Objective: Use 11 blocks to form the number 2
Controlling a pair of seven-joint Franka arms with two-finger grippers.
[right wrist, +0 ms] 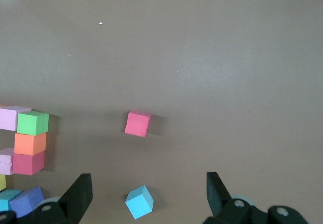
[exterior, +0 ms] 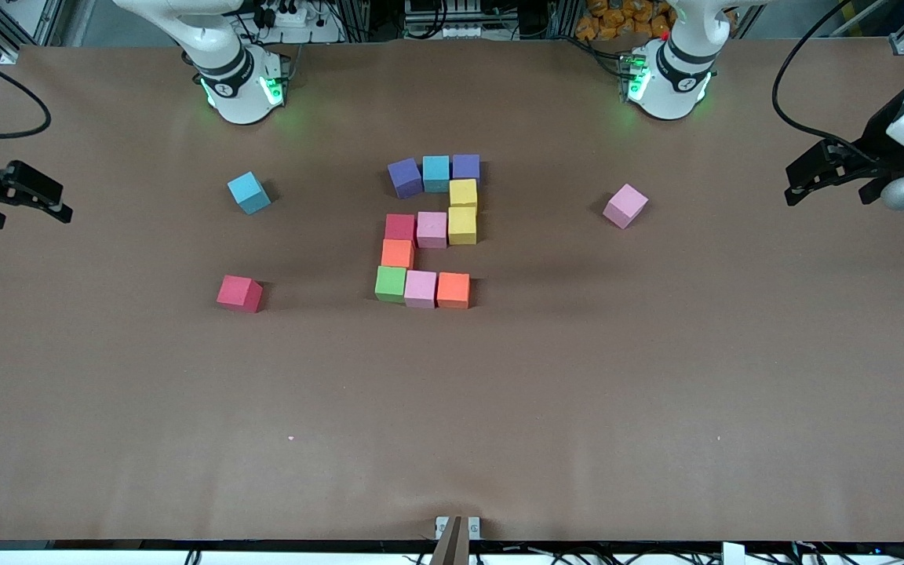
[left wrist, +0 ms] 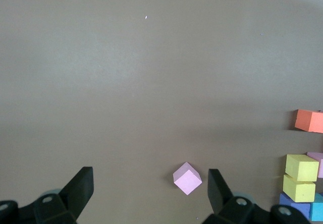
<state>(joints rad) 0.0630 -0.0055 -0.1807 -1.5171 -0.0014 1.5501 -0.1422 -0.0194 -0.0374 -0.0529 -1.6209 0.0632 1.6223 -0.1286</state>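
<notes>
Front view takes in the whole table (exterior: 656,392): the number 2 (exterior: 430,231) lies at the middle, eleven cubes touching or nearly so. Its row nearest my bases runs purple, blue, purple; two yellow cubes (exterior: 462,210) come down from that row's end toward my left arm; red, pink and yellow make the middle row; one orange cube follows below the red; green, pink and orange close the row nearest the camera.

Three loose cubes lie well apart from the figure. A blue cube (exterior: 249,192) and a red cube (exterior: 239,293) sit toward my right arm's end, the red one nearer the camera. A pink cube (exterior: 625,205) sits toward my left arm's end.

My left gripper (exterior: 801,182) waits at the table's edge, jaws wide and empty. My right gripper (exterior: 60,205) waits at its own end, likewise wide and empty.

Each wrist view catches only a slice. Mine on the left shows the loose pink cube (left wrist: 187,178) between my spread fingertips (left wrist: 81,186), plus an edge of the figure. Mine on the right shows the loose red cube (right wrist: 138,123) and blue cube (right wrist: 140,202), with the green corner (right wrist: 33,122) at the margin.
</notes>
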